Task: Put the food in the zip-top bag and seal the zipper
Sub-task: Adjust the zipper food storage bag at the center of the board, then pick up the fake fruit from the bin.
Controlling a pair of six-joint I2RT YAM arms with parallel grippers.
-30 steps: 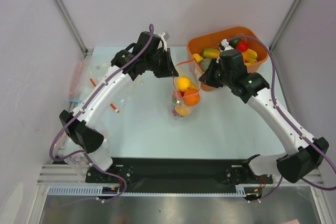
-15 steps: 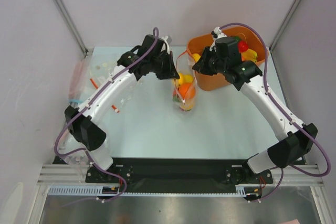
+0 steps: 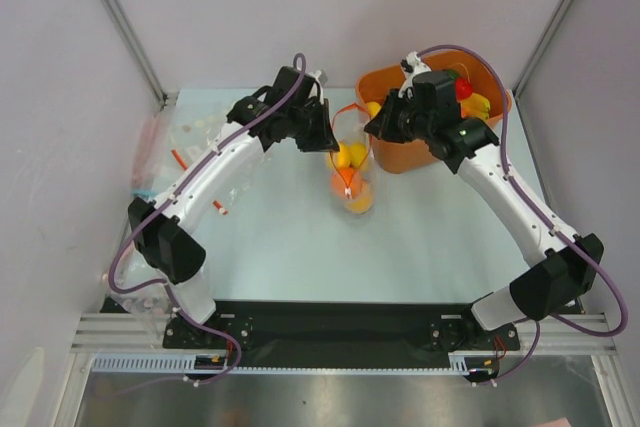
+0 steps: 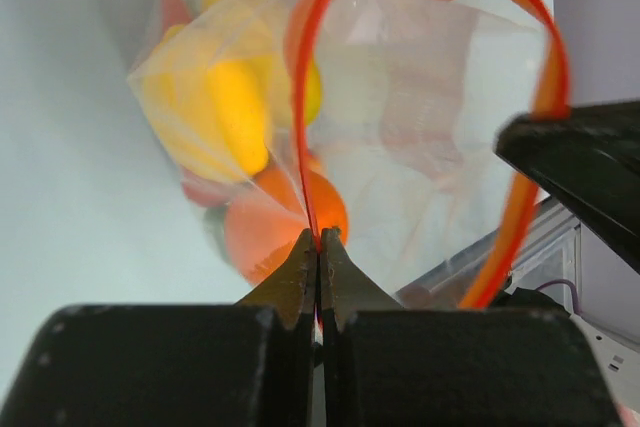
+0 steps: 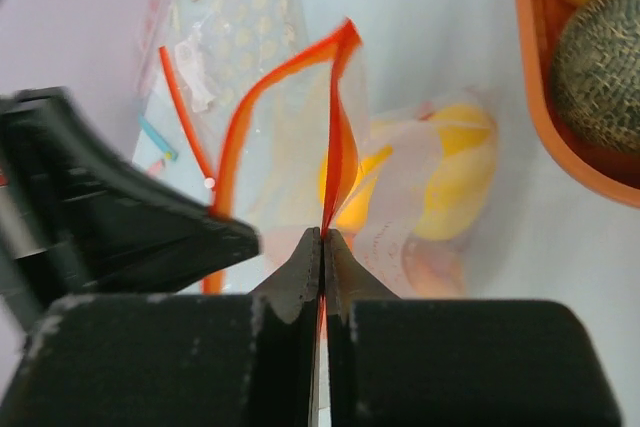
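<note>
While the zip-top bag [image 3: 352, 182] is beside the orange tub [image 3: 420, 157], left pincer [image 4: 318, 237] and right pincer [image 5: 322, 237] each clamp its zipper [image 4: 296, 77]

Soft, even light is falling from overhead, washing the pale tabletop [image 3: 280, 237] bright and leaving only faint shadows. The wrist views are blurring up close: the dark left tool [image 4: 318, 239] and right tool [image 5: 322, 239] are looking soft-edged, the zipper [image 4: 297, 77] smearing, the zip-top bag [image 4: 420, 137] glinting faintly.

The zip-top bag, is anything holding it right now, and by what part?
Both grippers hold the zip-top bag by its zipper: the left gripper has its fingers shut on one side of the open mouth, the right gripper on the opposite side.
</note>
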